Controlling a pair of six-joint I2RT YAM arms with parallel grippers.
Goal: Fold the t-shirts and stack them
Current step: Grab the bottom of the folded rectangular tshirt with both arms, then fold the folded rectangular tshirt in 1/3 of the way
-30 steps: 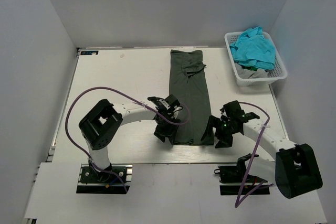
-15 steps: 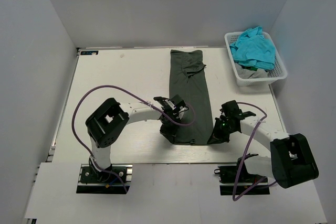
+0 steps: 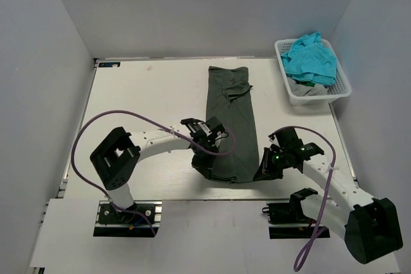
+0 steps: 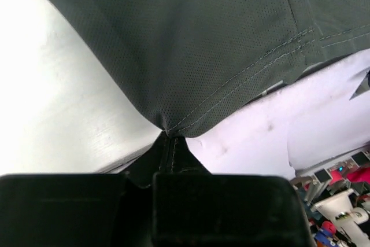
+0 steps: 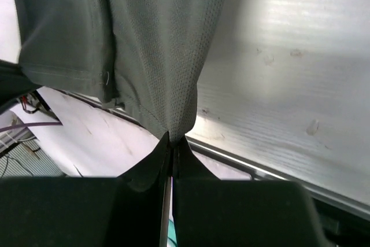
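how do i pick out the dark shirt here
On the white table, a dark charcoal-grey t-shirt lies as a long narrow strip near the middle, its near corners pinched by the left gripper and right gripper. It's the only garment on the table itself; the turquoise t-shirts sit heaped in the white basket, far right.

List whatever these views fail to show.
1. Top view: near corners of the charcoal t-shirt, covered by the left gripper and right gripper.
2. Top view: number of turquoise t-shirts in the basket; they overlap in a heap.
3. Wrist views: the shirt's far end, cut off by the frame.
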